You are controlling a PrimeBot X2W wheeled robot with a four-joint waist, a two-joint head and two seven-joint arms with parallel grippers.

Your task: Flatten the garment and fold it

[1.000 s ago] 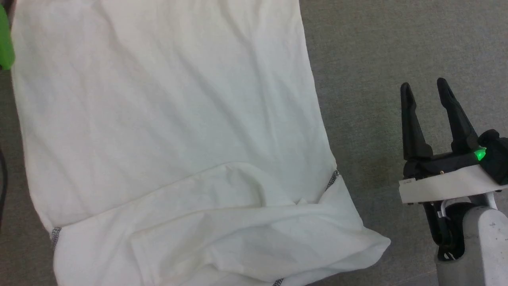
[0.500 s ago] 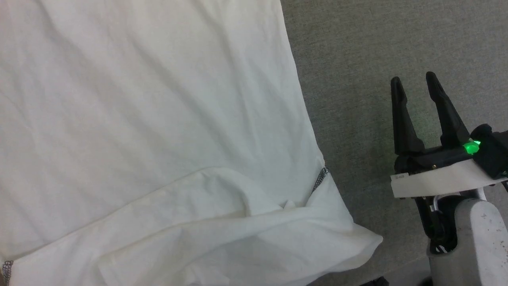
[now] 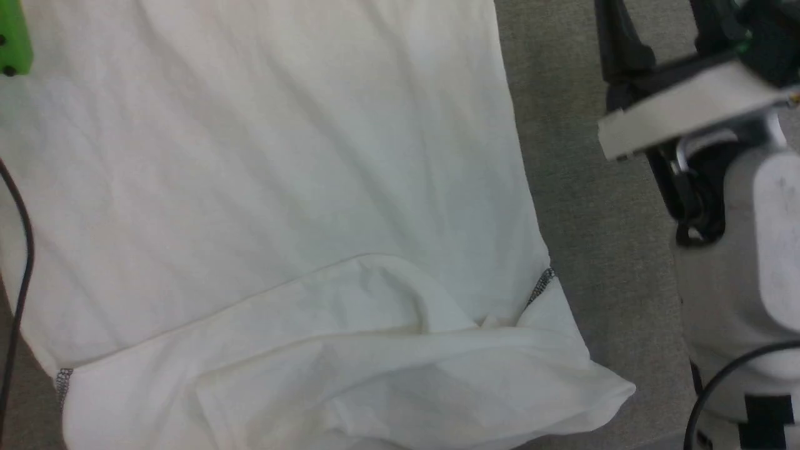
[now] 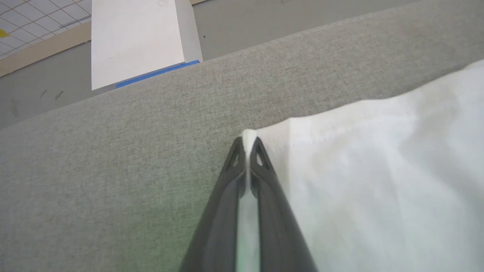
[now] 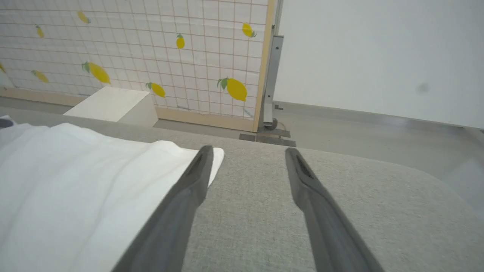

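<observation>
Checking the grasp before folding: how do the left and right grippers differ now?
The left gripper is shut, pinching the garment's corner; the right gripper is open and holds nothing. The left gripper touches fabric; the right gripper points over bare grey surface beside the garment. Both are dark and two-fingered.

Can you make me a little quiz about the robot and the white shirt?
1. True or false: the left gripper pinches an edge of the garment.
2. The right gripper has its jaws: A open, B shut on the garment, C shut on nothing.
3. Fill the gap: the garment lies on a ___ fabric surface.
Key: 1 true; 2 A; 3 grey.
</observation>
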